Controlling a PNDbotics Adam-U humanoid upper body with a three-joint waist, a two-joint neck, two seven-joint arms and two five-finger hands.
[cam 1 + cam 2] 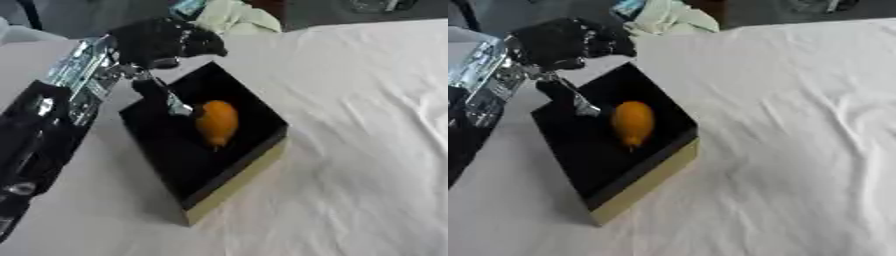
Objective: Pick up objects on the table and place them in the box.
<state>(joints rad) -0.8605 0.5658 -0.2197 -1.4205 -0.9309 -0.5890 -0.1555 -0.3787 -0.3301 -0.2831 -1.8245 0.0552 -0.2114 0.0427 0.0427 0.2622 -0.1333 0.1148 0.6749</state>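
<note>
Lying in box (236,172), orange fruit (216,121) below left hand (162,42)

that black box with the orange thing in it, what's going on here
The robot's left hand hovers over the far corner of the black box, fingers extended, with a slim silvery object hanging below it into the box. Whether the hand grips that object cannot be told. An orange, oval object already lies inside the box, which sits on the white tablecloth. The right hand is out of view.
</note>
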